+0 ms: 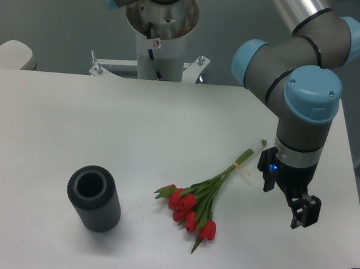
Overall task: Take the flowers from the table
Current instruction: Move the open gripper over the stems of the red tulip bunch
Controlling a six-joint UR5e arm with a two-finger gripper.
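Far to the left of my gripper (301,213) a dark grey ribbed cylinder (94,199) stands on the white table (48,124). Nearer, still to its left, the red tulip bunch (203,197) lies flat, untouched. The gripper hangs well above the table, holding nothing; I cannot tell how wide its jaws stand. I judge I'm still approaching: next, move left over the stems.

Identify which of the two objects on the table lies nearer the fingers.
The flowers: the red tulips lie just beside the gripper, while the dark ribbed cylinder stands far across the table.
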